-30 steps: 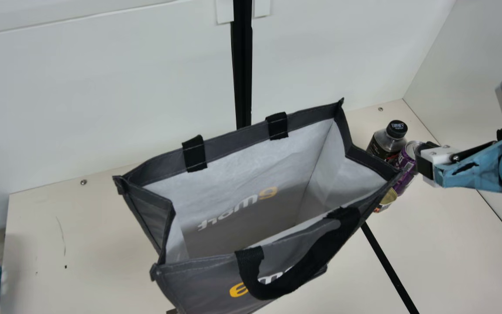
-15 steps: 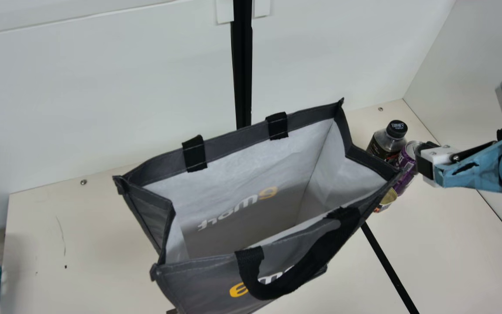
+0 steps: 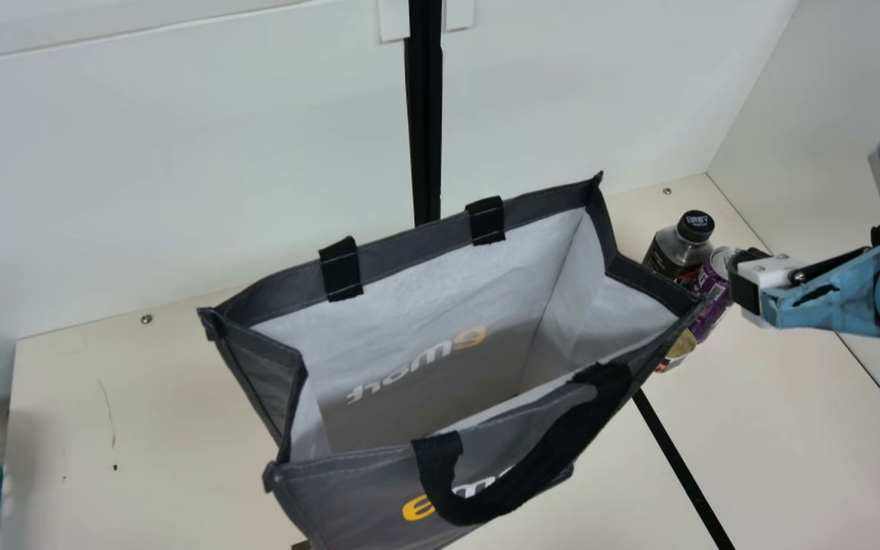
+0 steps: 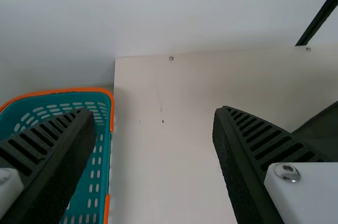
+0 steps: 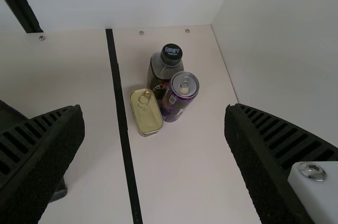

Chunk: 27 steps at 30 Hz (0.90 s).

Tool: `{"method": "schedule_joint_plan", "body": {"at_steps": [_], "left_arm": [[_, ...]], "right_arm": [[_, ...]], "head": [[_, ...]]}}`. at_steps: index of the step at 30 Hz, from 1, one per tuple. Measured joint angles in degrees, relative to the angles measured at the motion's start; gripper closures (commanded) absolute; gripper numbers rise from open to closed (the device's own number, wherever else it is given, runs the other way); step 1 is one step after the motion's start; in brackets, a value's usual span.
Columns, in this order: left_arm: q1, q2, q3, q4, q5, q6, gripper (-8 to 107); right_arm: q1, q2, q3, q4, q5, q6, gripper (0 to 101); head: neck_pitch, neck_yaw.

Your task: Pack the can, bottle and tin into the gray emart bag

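Note:
The gray emart bag [image 3: 440,412] stands upright and open-topped mid-table, its inside bare. Right of it are the bottle [image 3: 673,250], the purple can [image 3: 709,294] and the tin [image 3: 679,351], partly behind the bag's corner. My right gripper [image 3: 742,283] hovers at the can's right in the main view. In the right wrist view the bottle [image 5: 163,71], can [image 5: 180,96] and tin [image 5: 146,111] stand close together beyond my right gripper [image 5: 154,110], open and holding nothing. My left gripper [image 4: 148,113] is open over bare table in the left wrist view.
A teal basket [image 4: 97,160] with an orange rim is beside the table's left edge. White walls [image 3: 180,153] rise behind and at the right. Black strips [image 3: 684,466] run across the table and up the back wall.

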Motion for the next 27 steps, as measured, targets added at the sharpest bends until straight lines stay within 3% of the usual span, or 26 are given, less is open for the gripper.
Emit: {"method": "schedule_joint_plan", "body": {"at_steps": [27], "left_arm": [[-12.92,10.38,-12.73,5.41,-1.92,-1.69,9]], "right_arm": [[0.0,0.0,0.0,0.0,0.0,0.0,10]], "head": [[0.0,0.0]]}}
